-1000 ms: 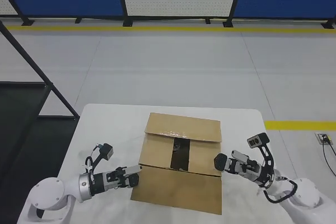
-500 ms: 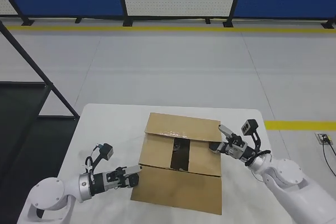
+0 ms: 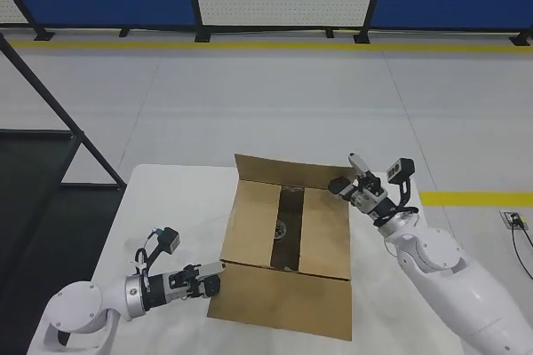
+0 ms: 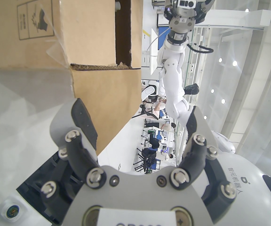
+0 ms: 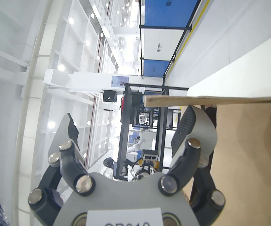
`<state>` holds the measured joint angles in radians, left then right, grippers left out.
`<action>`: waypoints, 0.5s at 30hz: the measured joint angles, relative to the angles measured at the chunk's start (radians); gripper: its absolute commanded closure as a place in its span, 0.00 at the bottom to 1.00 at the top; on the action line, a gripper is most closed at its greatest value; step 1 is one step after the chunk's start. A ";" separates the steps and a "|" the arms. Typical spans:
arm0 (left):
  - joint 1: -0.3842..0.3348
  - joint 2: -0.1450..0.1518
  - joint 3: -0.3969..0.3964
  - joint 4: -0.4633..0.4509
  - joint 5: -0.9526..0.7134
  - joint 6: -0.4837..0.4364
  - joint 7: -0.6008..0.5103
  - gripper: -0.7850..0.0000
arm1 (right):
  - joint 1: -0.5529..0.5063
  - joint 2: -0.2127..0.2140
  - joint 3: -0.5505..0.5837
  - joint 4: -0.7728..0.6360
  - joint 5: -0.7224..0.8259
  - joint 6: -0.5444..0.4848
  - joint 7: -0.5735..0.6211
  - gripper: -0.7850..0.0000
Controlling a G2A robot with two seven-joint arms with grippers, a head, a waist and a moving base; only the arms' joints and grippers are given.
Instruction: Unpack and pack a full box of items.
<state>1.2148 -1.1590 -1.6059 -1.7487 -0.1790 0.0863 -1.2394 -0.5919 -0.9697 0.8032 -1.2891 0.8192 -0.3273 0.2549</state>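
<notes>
A brown cardboard box (image 3: 249, 235) stands in the middle of the white table. Its far flap (image 3: 289, 170) stands raised and its near flap (image 3: 284, 302) lies spread outward toward me. The two side flaps leave a dark slot (image 3: 289, 226) down the middle, with something pale dimly visible inside. My right gripper (image 3: 346, 182) is open at the box's far right corner, one fingertip (image 5: 187, 121) just beneath the far flap's edge (image 5: 208, 101). My left gripper (image 3: 209, 282) is open, about level with the box's top at the near left corner, with the near flap's corner (image 4: 102, 109) by one finger.
The table (image 3: 164, 200) has bare surface on the left and right of the box. A black metal frame (image 3: 44, 115) stands off the table's left side. Grey floor with a yellow line (image 3: 484, 198) lies beyond.
My right arm swung from the box's right side to its far right corner, and the far flap went from lying flat to raised. The left arm has stayed still.
</notes>
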 measured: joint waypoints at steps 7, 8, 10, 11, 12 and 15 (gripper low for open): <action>0.000 0.000 0.000 0.000 0.000 0.000 0.000 0.00 | 0.055 -0.048 -0.050 0.068 -0.074 0.013 -0.132 0.00; 0.000 0.000 0.000 0.000 0.000 0.000 0.000 0.00 | 0.055 -0.047 -0.049 0.068 -0.073 0.013 -0.130 0.00; 0.000 0.000 0.000 0.000 0.000 0.000 0.000 0.00 | 0.054 -0.047 -0.049 0.067 -0.073 0.013 -0.129 0.00; 0.000 0.000 0.000 0.000 0.000 0.000 0.000 0.00 | 0.054 -0.047 -0.049 0.067 -0.073 0.012 -0.129 0.00; 0.000 0.000 0.000 0.000 0.000 0.000 0.000 0.00 | 0.054 -0.047 -0.049 0.067 -0.073 0.012 -0.129 0.00; 0.000 0.000 0.000 0.000 0.000 0.000 0.000 0.00 | 0.054 -0.047 -0.049 0.067 -0.073 0.012 -0.129 0.00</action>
<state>1.2148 -1.1590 -1.6059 -1.7487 -0.1790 0.0863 -1.2394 -0.5377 -1.0167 0.7546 -1.2223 0.7464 -0.3149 0.1261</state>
